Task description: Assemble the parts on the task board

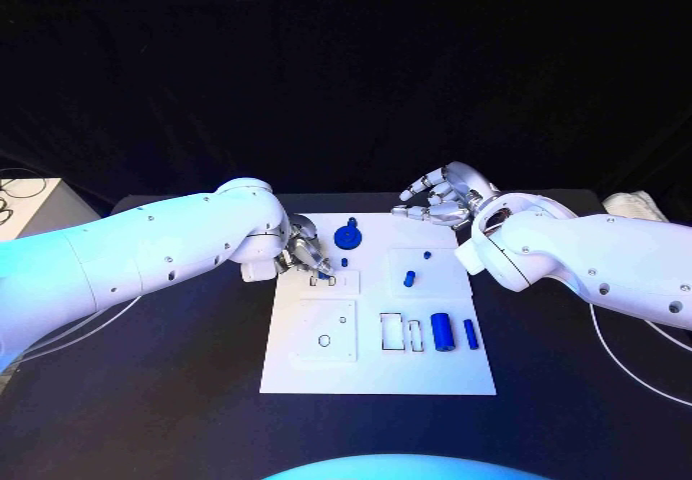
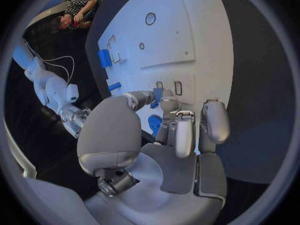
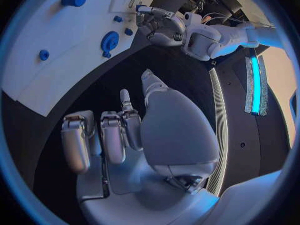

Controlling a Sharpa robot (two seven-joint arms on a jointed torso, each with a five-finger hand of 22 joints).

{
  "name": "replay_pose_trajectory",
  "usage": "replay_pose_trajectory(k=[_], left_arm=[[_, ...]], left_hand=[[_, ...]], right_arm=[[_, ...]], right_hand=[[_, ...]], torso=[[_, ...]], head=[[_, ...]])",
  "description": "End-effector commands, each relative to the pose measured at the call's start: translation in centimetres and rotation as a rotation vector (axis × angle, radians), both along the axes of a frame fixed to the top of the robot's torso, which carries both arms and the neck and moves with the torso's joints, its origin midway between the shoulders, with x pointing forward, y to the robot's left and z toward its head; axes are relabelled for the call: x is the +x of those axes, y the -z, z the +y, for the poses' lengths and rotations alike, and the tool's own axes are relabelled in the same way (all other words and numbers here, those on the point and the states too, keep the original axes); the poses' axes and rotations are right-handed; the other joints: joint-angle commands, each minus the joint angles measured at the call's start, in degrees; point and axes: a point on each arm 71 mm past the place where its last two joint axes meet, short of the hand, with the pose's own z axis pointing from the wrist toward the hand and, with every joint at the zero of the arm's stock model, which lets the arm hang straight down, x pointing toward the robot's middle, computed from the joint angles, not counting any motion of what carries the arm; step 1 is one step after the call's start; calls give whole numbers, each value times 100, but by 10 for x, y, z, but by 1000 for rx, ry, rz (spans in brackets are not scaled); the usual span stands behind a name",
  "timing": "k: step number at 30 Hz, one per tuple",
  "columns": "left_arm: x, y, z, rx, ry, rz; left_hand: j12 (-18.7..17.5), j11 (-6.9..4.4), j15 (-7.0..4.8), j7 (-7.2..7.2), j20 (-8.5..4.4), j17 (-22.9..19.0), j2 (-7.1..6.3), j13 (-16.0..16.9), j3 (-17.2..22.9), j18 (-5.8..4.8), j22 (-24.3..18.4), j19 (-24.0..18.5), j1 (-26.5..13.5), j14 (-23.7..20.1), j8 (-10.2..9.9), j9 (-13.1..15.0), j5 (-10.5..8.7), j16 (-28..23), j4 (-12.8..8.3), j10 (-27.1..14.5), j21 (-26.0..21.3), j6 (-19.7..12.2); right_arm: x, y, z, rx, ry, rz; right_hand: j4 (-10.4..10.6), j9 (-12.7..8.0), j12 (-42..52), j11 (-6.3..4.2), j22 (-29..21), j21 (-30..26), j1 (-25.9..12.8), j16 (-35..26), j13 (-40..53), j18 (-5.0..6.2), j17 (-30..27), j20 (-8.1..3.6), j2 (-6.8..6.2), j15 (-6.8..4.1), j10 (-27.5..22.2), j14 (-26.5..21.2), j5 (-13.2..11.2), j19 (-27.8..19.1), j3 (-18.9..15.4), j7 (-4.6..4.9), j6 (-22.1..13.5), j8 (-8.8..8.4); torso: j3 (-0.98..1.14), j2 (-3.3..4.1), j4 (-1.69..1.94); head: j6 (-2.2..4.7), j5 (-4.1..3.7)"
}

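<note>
The white task board (image 1: 378, 365) lies in the middle of the black table. My left hand (image 1: 302, 254) hovers over the board's left edge and pinches a small blue part (image 2: 157, 94) between thumb and a finger, just above two small slots (image 2: 177, 87). A round blue disc part (image 1: 348, 237) sits just beyond it. A short blue peg (image 1: 410, 279), a thick blue cylinder (image 1: 441, 331) and a thin blue rod (image 1: 470, 333) lie on the board's right half. My right hand (image 1: 438, 201) hangs over the board's far right corner, fingers curled, holding nothing (image 3: 119, 135).
Empty rectangular recesses (image 1: 392, 331) sit beside the cylinder, and a plate with a small hole (image 1: 326, 340) is on the board's left half. A white box (image 1: 29, 205) stands at the far left, a pale cloth (image 1: 635, 205) at the far right. White cables (image 1: 642, 360) trail on the table.
</note>
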Motion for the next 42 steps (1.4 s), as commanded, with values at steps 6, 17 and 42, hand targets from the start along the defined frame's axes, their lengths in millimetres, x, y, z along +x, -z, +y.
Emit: replay_pose_trajectory(k=[6, 17, 42], left_arm=[[0, 0, -7, 11, 45, 98], [6, -1, -18, 41, 65, 98], [8, 1, -26, 120, 95, 44]], left_hand=[[-49, 20, 13, 10, -1, 1330, 138, -26, 985, -20, -17, -42, 134, 536, 12, 6, -59, -39, -982, -23, -33, 6], [-63, 27, 19, 19, 3, 1347, 154, -47, 990, -23, 3, -32, 150, 543, 5, 13, -90, -31, -1011, -35, -25, -9], [-34, 30, 21, 24, 5, 1345, 162, -2, 993, -39, 83, 24, 179, 542, 0, 22, -102, -32, -1056, -7, 8, -17]], right_arm=[[0, 0, 2, -4, -19, -2], [0, 0, 2, -4, -19, -1], [-1, 0, 3, -4, -21, -1]], right_hand=[[14, 9, -10, 4, 1510, 12, -6, -2, 890, -82, 1449, -1, 57, -12, -37, 582, 2, 610, -4, 2, -46, 36], [14, 9, -10, 4, 1510, 12, -6, -2, 890, -82, 1449, -1, 57, -12, -37, 582, 2, 610, -4, 2, -46, 36], [13, 14, -3, 2, 1510, 12, -6, -1, 893, -82, 1452, -3, 64, -15, -30, 583, 3, 610, -16, -1, -51, 53]], torso=[[4, 13, -1], [8, 8, 9], [-1, 14, 8]], head=[[6, -5], [-10, -10], [-26, 5]])
